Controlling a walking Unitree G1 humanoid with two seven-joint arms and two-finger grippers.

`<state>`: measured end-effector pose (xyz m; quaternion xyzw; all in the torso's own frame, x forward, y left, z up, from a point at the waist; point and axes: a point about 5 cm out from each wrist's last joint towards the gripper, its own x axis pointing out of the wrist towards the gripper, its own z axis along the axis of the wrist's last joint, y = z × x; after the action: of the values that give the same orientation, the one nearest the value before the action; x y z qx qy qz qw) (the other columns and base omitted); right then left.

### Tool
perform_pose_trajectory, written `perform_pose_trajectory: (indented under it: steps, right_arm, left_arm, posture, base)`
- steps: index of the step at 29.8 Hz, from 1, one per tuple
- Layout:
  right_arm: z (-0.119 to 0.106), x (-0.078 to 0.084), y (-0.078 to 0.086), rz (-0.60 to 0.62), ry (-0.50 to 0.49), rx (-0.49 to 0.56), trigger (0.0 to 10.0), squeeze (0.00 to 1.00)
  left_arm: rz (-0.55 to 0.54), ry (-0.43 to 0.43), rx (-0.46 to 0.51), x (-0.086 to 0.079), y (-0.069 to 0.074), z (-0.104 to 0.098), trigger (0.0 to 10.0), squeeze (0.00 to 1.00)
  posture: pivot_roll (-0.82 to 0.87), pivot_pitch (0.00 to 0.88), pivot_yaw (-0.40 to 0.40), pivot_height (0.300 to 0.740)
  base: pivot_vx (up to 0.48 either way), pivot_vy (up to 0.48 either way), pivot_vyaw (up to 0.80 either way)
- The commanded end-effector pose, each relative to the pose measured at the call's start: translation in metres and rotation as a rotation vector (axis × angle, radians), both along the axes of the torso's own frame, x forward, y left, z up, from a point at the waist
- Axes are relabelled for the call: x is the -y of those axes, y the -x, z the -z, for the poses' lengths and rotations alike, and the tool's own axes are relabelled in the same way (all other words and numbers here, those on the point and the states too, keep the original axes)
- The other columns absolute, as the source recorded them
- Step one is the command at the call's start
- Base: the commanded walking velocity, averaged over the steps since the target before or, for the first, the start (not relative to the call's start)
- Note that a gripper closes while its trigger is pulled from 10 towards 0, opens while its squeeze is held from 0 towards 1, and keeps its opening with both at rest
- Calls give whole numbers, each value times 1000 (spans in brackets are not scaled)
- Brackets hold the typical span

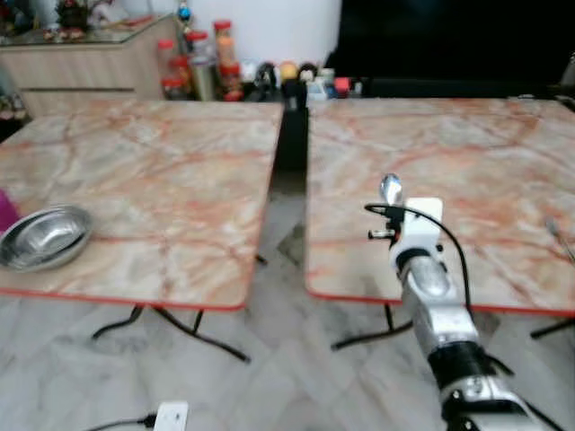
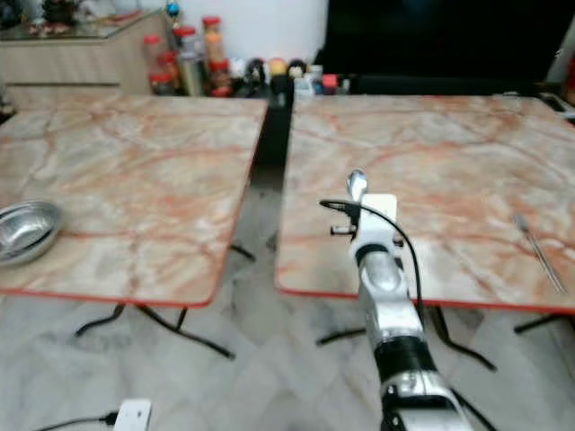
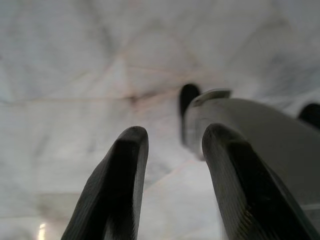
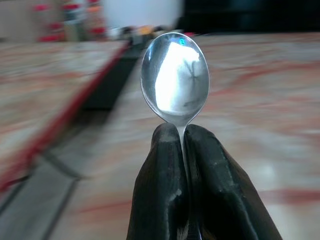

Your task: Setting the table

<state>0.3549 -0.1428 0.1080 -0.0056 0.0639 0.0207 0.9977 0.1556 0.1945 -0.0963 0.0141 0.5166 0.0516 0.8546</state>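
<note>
Right tool clamps spoon upright over right desk, near its front edge; left tool hangs open over the floor.

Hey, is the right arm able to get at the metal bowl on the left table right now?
Probably not: the right gripper is shut on a spoon over the right table, and the bowl lies across the gap.

Shiny polished metal spoon: mirror-bright bowl, smooth. Right gripper: matt black rubbery fingers pinching spoon stem. Left gripper: same matt black fingers, faintly ribbed. Two pink-veined marble-look tabletops, smooth, slight sheen, red edging. Round steel bowl, glossy, reflective. Grey-white marble-pattern floor tiles, polished. Silver metal arm, satin.
</note>
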Motion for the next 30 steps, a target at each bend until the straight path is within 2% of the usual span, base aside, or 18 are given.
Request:
perform_pose_trajectory:
  steps: [1,9,14,18,30]
  right_arm:
    - [-6,11,-3,24,21,17,10000,0]
    - [-5,9,-2,26,18,30,10000,0]
    - [-6,6,-3,17,15,40,10000,0]
    - [-6,5,-3,15,16,41,10000,0]
    - [-6,6,-4,22,15,42,10000,0]
  left_arm:
    - [18,-4,-8,3,0,0,10000,0]
    - [14,-17,4,-7,-3,-2,10000,0]
    - [-1,-36,5,-34,2,-6,10000,0]
    - [-10,-46,2,-47,4,-8,10000,0]
    - [-20,-44,-11,-46,8,-6,10000,0]
  posture:
    - [58,0,2,740]
    - [61,0,7,740]
    - [62,0,7,740]
    - [68,0,3,740]
    - [72,0,8,740]
  base:
    - [0,480,-463]
    - [0,480,-158]
    - [0,480,0]
    - [0,480,0]
    - [0,480,0]
